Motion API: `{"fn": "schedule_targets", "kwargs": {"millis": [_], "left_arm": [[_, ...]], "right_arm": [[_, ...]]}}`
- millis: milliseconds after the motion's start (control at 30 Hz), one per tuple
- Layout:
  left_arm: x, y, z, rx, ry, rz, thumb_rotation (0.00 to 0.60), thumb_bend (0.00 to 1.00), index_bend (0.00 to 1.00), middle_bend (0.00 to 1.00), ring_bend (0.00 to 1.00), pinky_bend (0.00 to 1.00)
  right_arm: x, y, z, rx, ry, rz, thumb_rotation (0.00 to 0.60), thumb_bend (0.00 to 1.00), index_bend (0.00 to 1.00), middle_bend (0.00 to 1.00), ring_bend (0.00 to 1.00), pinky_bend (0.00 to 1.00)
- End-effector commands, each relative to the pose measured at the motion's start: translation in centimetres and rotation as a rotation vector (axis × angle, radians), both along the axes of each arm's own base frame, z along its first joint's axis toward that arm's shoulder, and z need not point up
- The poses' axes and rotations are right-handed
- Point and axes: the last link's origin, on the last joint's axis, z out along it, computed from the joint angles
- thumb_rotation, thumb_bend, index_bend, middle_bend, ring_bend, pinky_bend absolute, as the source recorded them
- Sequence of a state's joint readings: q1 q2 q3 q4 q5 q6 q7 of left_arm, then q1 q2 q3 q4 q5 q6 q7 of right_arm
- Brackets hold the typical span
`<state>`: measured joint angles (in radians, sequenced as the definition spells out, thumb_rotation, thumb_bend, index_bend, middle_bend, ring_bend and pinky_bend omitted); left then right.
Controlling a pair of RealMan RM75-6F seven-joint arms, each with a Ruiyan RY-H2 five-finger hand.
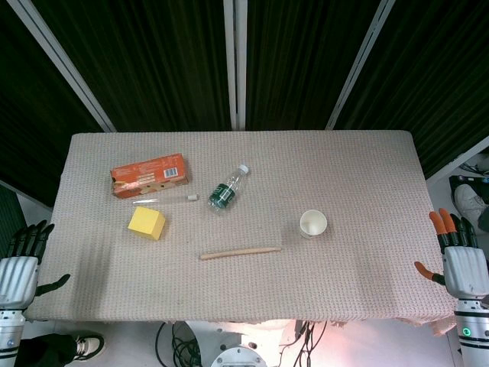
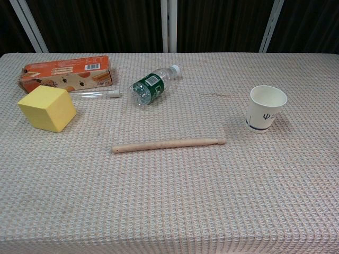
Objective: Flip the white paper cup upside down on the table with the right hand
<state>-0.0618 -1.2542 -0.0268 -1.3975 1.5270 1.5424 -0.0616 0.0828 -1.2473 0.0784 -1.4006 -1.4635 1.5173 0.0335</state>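
Observation:
The white paper cup point(image 1: 313, 223) point(image 2: 266, 108) stands upright, mouth up, on the right half of the table, with a dark mark on its side. My right hand point(image 1: 458, 256) hangs off the table's right edge, fingers spread, holding nothing, well to the right of the cup. My left hand point(image 1: 23, 256) sits off the left edge, fingers apart and empty. Neither hand shows in the chest view.
A wooden stick point(image 1: 241, 251) point(image 2: 168, 144) lies left of the cup. Further left are a plastic bottle point(image 1: 228, 189) point(image 2: 153, 84) on its side, a yellow block point(image 1: 147, 222) point(image 2: 47, 108), an orange box point(image 1: 150, 175) point(image 2: 66, 72) and a clear tube point(image 2: 94, 94). The beige table cloth point(image 1: 367, 168) covers the top.

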Motion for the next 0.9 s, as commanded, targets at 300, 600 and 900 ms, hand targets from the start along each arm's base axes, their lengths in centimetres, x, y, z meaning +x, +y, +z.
{"fn": "schedule_targets", "kwargs": {"millis": [300, 600, 900], "left_arm": [[0.2, -0.3, -0.3, -0.018, 0.005, -0.008, 0.600, 0.02, 0.01, 0.00, 0.00, 0.00], [0.4, -0.1, -0.3, -0.023, -0.003, -0.005, 0.600, 0.02, 0.01, 0.00, 0.00, 0.00], [0.2, -0.3, -0.4, -0.026, -0.001, -0.001, 0.600, 0.02, 0.01, 0.00, 0.00, 0.00]], "right_arm": [[0.6, -1.1, -0.6, 0.060, 0.033, 0.009, 0.600, 0.00, 0.00, 0.00, 0.00, 0.00], [6.0, -5.2, -2.6, 0.218, 0.158, 0.127, 0.600, 0.00, 0.00, 0.00, 0.00, 0.00], [12.0, -9.2, -5.8, 0.372, 0.247, 0.213, 0.600, 0.00, 0.00, 0.00, 0.00, 0.00]]}}
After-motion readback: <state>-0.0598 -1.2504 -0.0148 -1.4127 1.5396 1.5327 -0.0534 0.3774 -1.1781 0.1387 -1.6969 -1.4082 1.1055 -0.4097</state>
